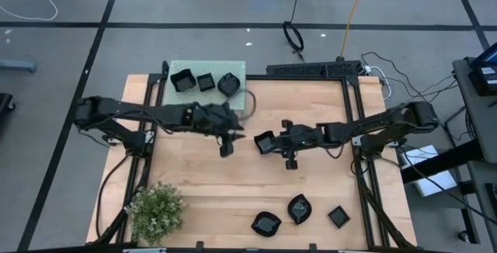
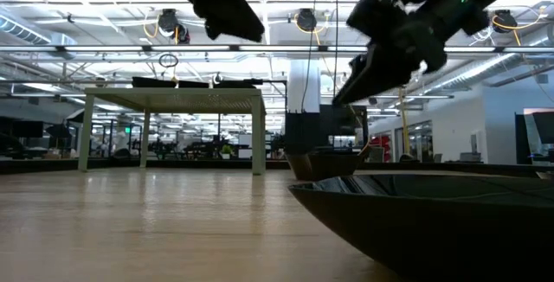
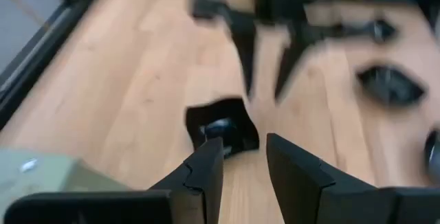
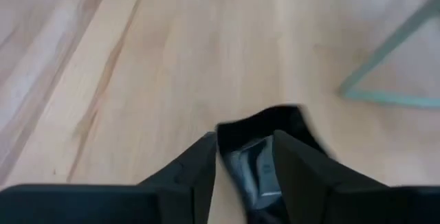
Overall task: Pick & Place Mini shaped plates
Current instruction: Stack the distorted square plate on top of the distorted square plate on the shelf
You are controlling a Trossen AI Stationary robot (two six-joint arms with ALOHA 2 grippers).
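Three mini shaped plates sit on the pale green stand [image 1: 203, 68] at the table's far side: [image 1: 182, 80], [image 1: 206, 82], [image 1: 229, 84]. Three more lie flat by the near edge: [image 1: 265, 223], [image 1: 300, 209], [image 1: 338, 217]. My right gripper [image 1: 272, 142] hangs over the table's middle, part open just above a square black plate [image 1: 263, 141]. My left gripper [image 1: 226, 146] is open just left of it, touching nothing. In the left wrist view its fingers [image 3: 244, 162] frame that plate [image 3: 221, 128]. My right gripper [image 4: 244, 162] holds its two fingers apart above the square plate, with the plate [image 4: 265, 124] reaching out past the fingertips toward the table's left. The low view shows this gripper [image 2: 381, 57] high above the tabletop, but the plate rests on the table.
A small potted plant [image 1: 155, 210] stands at the near left corner. A black frame rail [image 1: 359, 105] runs along the table's right side. One near-edge plate [image 2: 433, 221] fills the low view's foreground. Bare wood [image 1: 202, 183] lies between the grippers and the near edge.
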